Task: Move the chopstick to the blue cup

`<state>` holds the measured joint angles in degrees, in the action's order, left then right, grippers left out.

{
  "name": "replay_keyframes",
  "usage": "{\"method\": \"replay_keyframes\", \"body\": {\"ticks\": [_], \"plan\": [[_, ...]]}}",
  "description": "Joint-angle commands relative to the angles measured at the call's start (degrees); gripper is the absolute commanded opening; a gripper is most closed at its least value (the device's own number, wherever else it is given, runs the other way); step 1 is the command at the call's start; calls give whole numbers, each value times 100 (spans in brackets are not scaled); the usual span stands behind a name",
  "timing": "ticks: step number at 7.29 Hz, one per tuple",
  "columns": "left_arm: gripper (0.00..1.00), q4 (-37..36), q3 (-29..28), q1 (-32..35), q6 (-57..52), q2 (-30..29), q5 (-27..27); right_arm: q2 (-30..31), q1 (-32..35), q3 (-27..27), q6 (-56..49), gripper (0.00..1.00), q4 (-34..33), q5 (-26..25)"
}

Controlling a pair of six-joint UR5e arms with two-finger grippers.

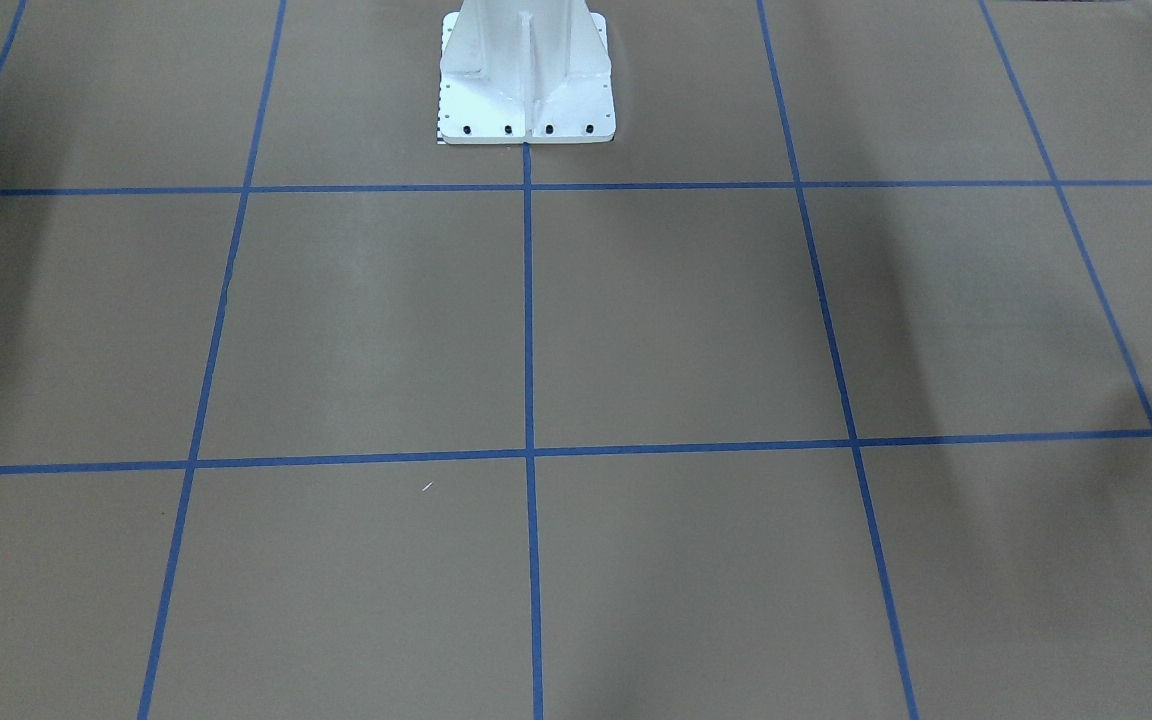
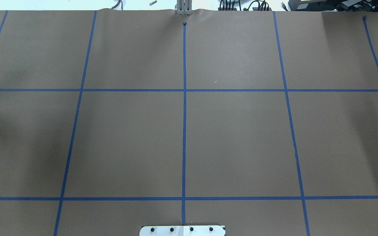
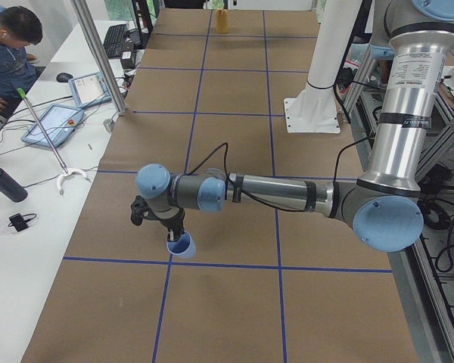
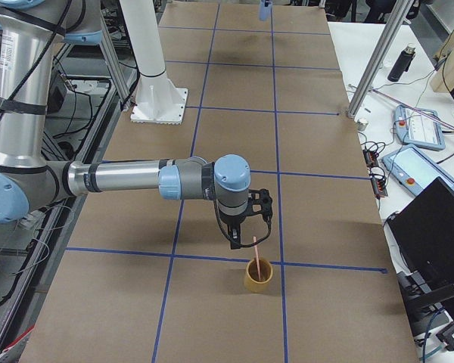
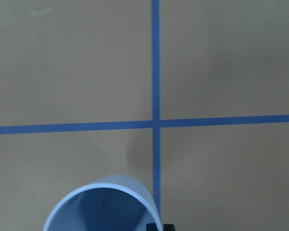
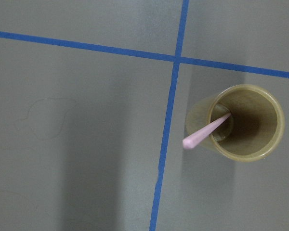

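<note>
The pale pink chopstick (image 6: 207,131) stands slanted in a yellow-tan cup (image 6: 253,144), its thick end over the rim; both also show in the exterior right view (image 4: 253,252). My right gripper (image 4: 246,231) hangs just above the chopstick's top; I cannot tell whether it is open or shut. At the table's other end my left gripper (image 3: 170,231) holds the blue cup (image 3: 181,245) by its rim. In the left wrist view the cup (image 5: 135,192) fills the bottom edge with its mouth towards the camera, and a black fingertip (image 5: 167,227) sits at its wall.
The white robot base (image 1: 526,90) stands at the table's middle back edge. Blue tape lines grid the brown table (image 2: 241,137). An operator (image 3: 7,53) sits at a side table with tablets. A laptop (image 4: 431,227) and pendants lie beyond the far edge.
</note>
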<state>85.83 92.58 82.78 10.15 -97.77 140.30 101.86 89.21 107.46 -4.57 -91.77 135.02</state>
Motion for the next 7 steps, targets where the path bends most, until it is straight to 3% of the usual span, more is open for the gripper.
{"method": "replay_keyframes", "body": {"ticks": [1, 2, 3, 5, 7], "plan": [[0, -233, 1276, -1170, 2103, -336, -11, -8, 0, 12, 0, 100, 1, 33], [0, -233, 1314, -1577, 2967, -948, -186, -17, 0, 21, 0, 100, 1, 34], [0, -242, 1393, -2233, 3846, -1538, -744, -17, -9, 21, 0, 100, 1, 42], [0, -312, 1211, -3387, 4486, -2541, -1694, -9, -9, -40, 18, 100, 499, 121], [0, -321, 100, -3977, 4714, -3901, -2390, -8, -26, -49, 44, 100, 555, 156]]}}
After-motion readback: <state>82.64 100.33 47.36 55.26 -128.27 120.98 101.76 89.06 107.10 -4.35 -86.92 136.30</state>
